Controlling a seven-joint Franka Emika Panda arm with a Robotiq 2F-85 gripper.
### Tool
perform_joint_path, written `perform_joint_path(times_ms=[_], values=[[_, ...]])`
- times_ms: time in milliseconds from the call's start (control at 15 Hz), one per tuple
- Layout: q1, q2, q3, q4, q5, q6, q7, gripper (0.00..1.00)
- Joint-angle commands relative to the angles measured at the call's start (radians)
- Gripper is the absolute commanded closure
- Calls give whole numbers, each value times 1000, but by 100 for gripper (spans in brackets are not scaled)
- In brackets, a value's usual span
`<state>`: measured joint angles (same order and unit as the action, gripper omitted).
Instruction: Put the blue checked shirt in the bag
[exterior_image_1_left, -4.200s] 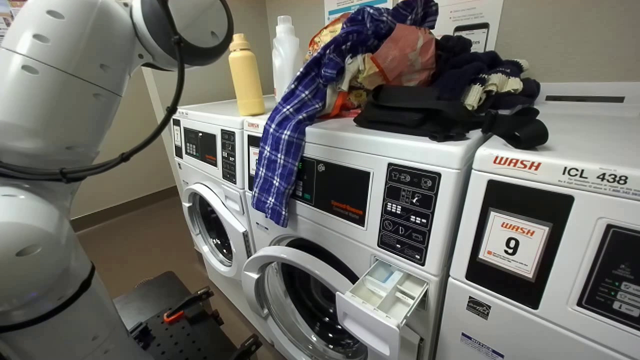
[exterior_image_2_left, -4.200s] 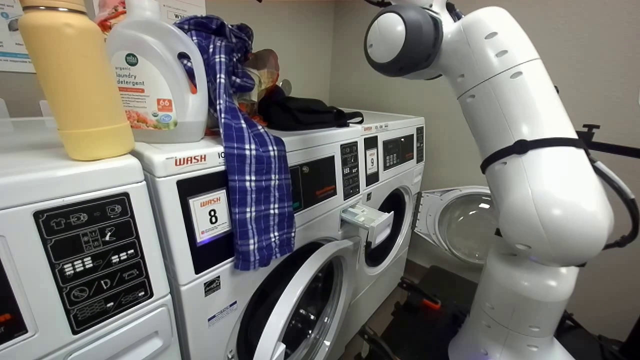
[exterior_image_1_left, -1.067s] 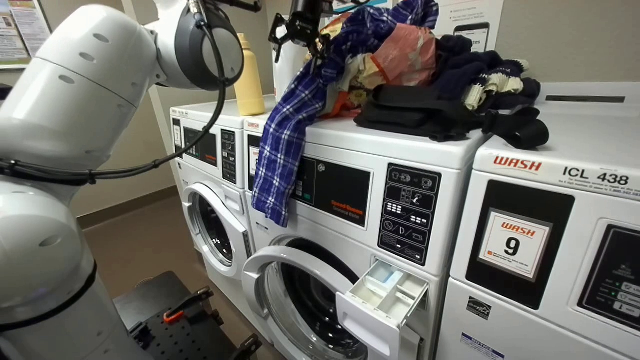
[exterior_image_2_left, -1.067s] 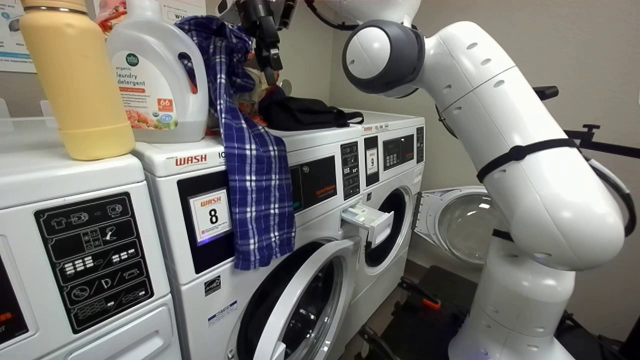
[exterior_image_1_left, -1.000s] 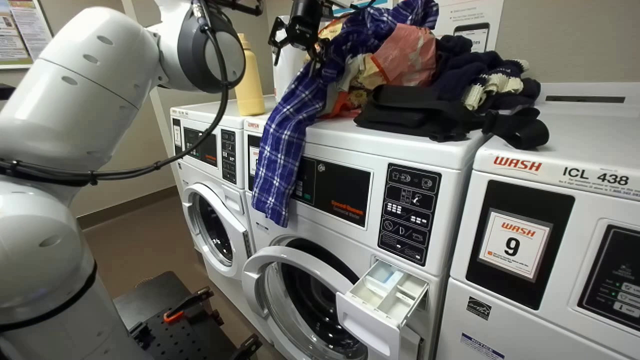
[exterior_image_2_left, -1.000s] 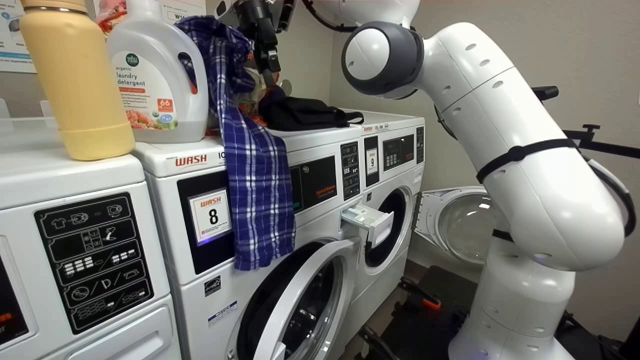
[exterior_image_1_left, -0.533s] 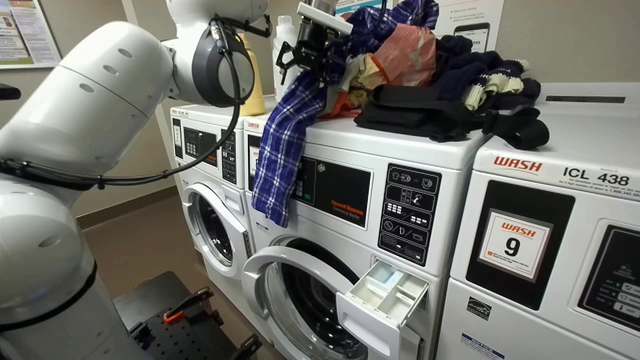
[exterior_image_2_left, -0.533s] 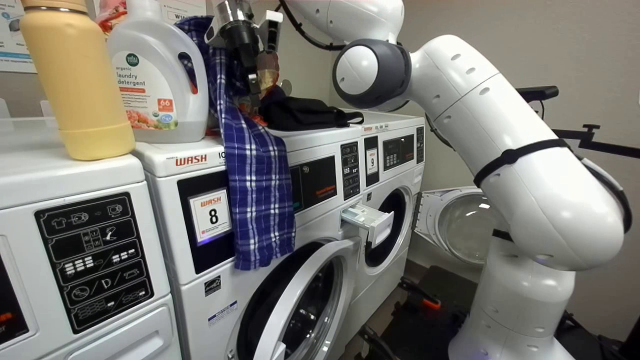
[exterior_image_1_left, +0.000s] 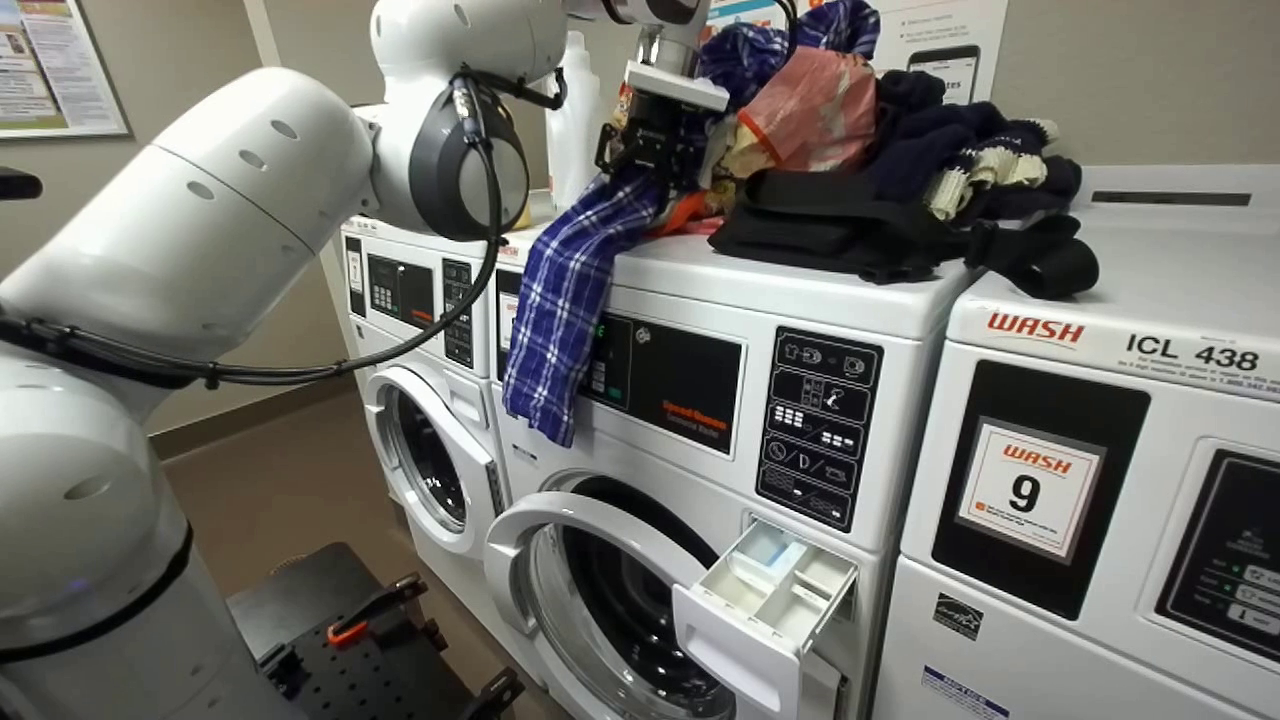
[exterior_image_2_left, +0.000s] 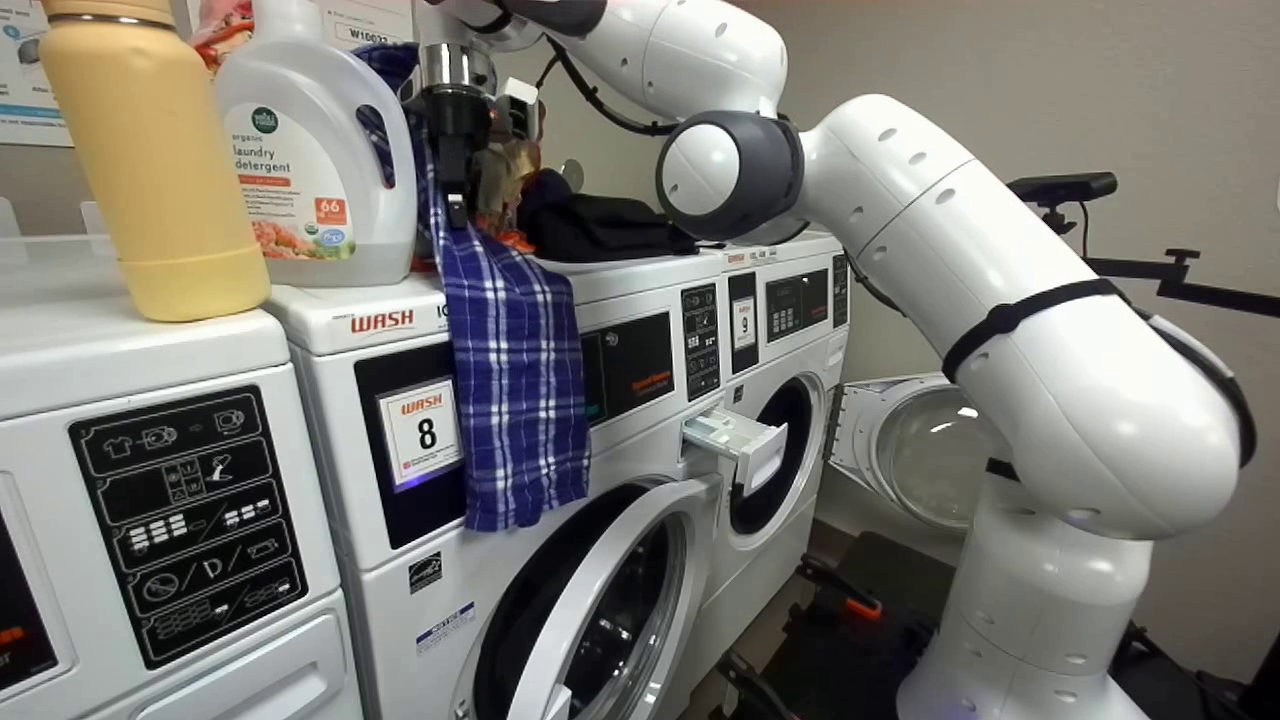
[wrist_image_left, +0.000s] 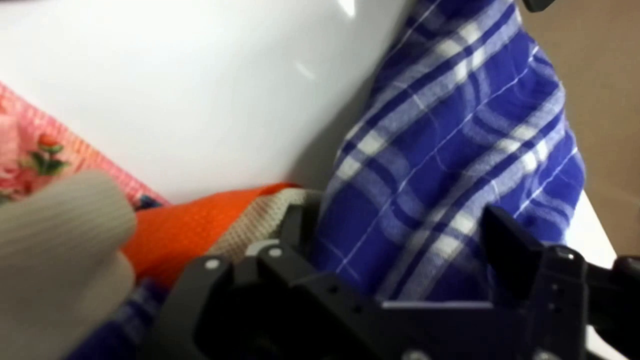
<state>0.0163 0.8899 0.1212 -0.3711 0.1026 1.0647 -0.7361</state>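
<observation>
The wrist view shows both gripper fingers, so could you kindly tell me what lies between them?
Part of the blue checked shirt lies between the black fingers, which stand apart in the wrist view.

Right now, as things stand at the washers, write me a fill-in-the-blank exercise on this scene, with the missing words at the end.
1. In an exterior view, the sign on the washer that the blue checked shirt hangs over bears the number ____.
2. The label on the plastic jug reads "organic laundry ____".
3. In the wrist view, the shirt's cloth shows ____ the two fingers of the pincer.

Missing words: 8; detergent; between.
</observation>
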Motion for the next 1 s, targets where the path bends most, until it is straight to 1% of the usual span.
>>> perform_joint_path(times_ms=[0, 200, 267, 333, 467, 533, 867, 933], values=[[-14, 22, 12, 13, 16, 83, 23, 42], [-20, 21, 12, 7, 17, 104, 28, 67], [-23, 18, 14, 5, 19, 98, 26, 73], [-26, 13, 15, -1, 20, 76, 25, 82], [-29, 4, 14, -7, 18, 48, 23, 95], [-28, 0, 11, -9, 12, 32, 18, 100], [-42, -37, 20, -12, 17, -32, -25, 99], [-44, -45, 19, -4, 14, -30, -36, 99]])
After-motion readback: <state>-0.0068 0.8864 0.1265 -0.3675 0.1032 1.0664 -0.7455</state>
